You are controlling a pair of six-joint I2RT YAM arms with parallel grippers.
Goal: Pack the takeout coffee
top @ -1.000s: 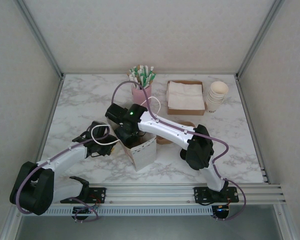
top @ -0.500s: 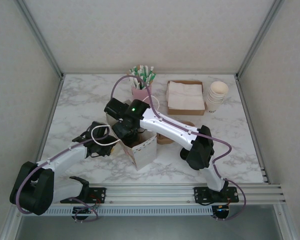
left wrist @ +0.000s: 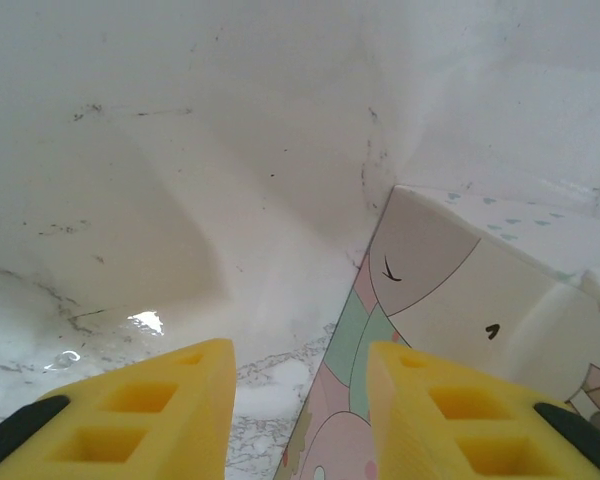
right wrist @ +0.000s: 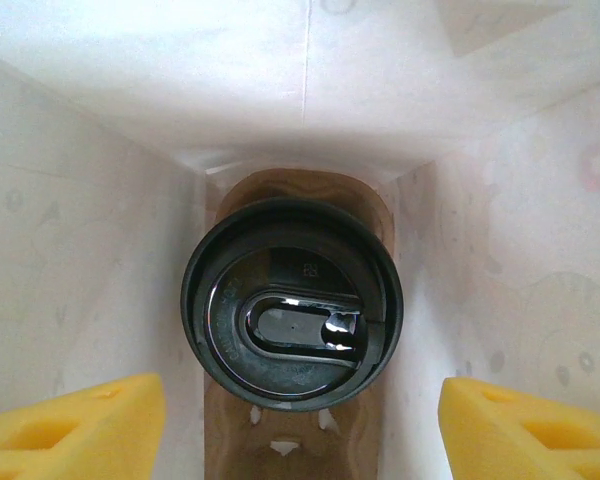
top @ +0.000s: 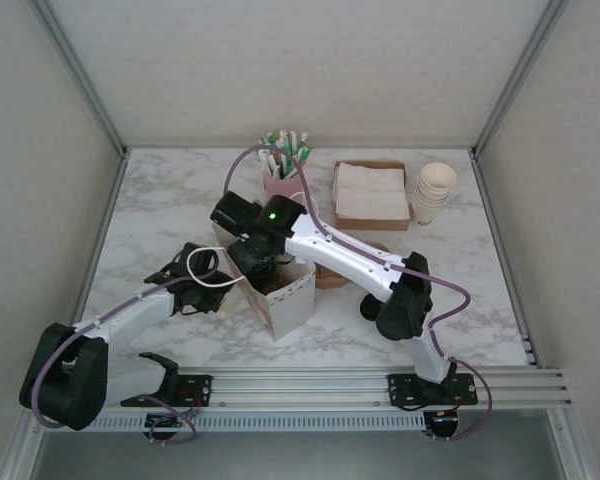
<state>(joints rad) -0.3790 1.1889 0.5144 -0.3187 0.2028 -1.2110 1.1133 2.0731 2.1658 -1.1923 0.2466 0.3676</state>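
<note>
A white patterned paper bag (top: 288,296) stands open on the marble table. My right gripper (top: 254,262) hovers over its mouth. In the right wrist view a coffee cup with a black lid (right wrist: 292,305) sits in a brown cardboard carrier (right wrist: 285,458) at the bag's bottom. The right gripper (right wrist: 300,430) is open, its yellow fingers far apart above the cup, touching nothing. My left gripper (top: 218,290) sits low at the bag's left side. In the left wrist view the bag's pastel outer wall (left wrist: 460,300) runs down between the spread fingers of the left gripper (left wrist: 300,410), with marble showing in the gap.
Behind the bag stand a pink holder of straws (top: 283,165), a brown box of white napkins (top: 370,193) and a stack of paper cups (top: 433,190). A brown cardboard piece (top: 330,277) lies partly under the right arm. Enclosure walls close in on three sides.
The right wrist has risen slightly over the bag's mouth and its fingers have drawn in a little. The left arm has not moved.
</note>
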